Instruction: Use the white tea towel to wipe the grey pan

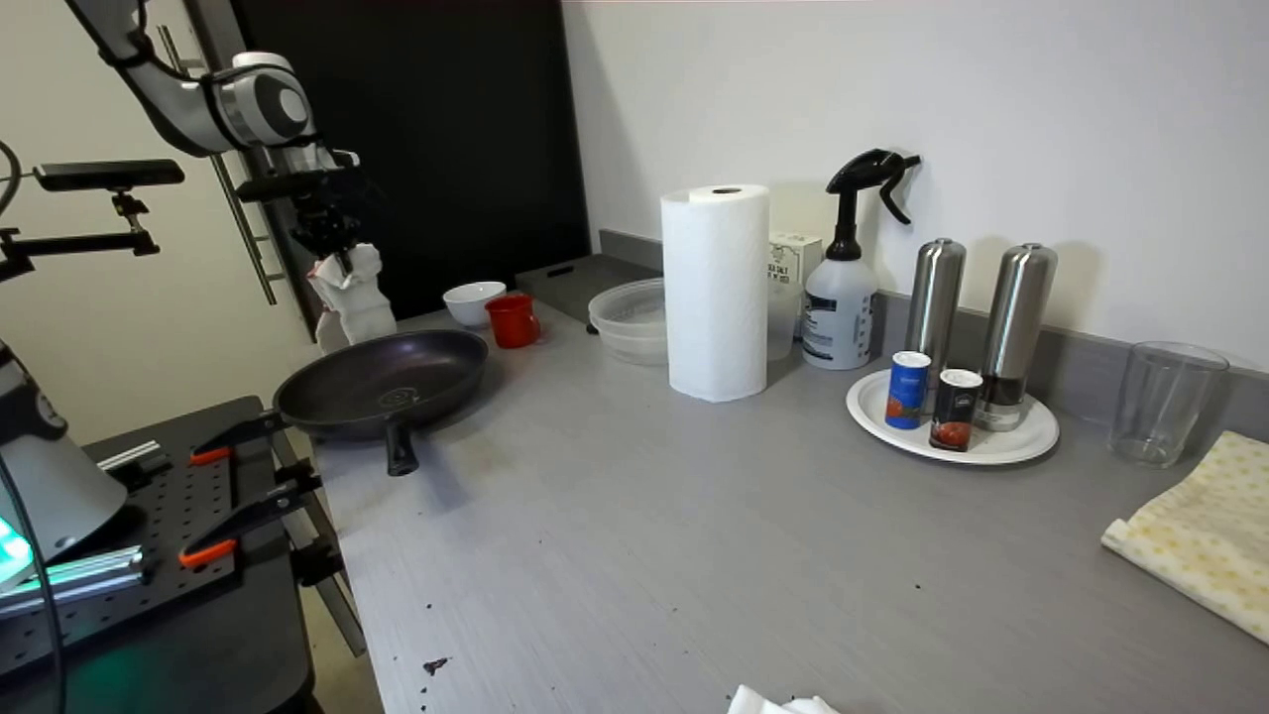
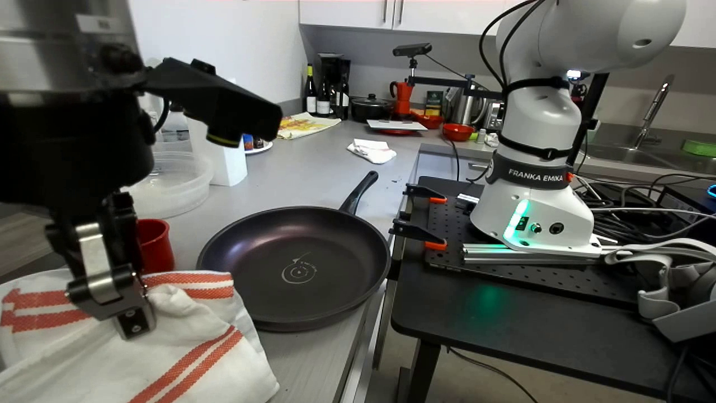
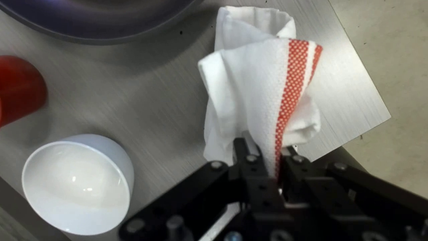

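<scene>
Gripper [image 3: 269, 149]: jaws are clamped on the white tea towel [image 3: 255, 73]
Pan [image 2: 296, 246]: is set on the counter [image 2: 279, 182]
Towel: is held at the pan's near left in an exterior view

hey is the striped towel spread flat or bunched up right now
Bunched up: in the wrist view, the towel is pinched narrow between the jaws, and its folds lie over one another.
</scene>
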`<state>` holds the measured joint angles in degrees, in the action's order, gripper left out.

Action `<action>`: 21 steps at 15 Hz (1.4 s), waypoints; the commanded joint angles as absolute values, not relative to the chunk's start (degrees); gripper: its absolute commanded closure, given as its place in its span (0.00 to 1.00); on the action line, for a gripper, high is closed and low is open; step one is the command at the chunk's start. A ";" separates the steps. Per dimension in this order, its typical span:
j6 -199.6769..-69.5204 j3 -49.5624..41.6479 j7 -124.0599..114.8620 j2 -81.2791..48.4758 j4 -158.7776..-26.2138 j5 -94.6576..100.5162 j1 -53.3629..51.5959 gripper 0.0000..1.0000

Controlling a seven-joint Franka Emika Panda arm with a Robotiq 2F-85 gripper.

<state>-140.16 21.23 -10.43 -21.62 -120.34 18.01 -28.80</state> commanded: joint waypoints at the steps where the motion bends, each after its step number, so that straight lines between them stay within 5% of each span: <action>1: -136.89 19.35 -9.04 -26.56 -114.65 16.51 -29.64 0.97; 11: -138.23 18.60 -2.75 -31.68 -116.18 10.23 -26.46 0.97; 12: -138.24 18.61 -2.52 -31.92 -116.36 10.02 -26.49 0.91; 14: -138.23 18.57 -2.61 -32.40 -116.46 9.92 -26.66 0.62; 21: -138.24 18.45 -3.02 -32.70 -116.68 9.93 -26.89 0.13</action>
<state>-138.72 18.64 -4.16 -33.05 -116.58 11.11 -26.49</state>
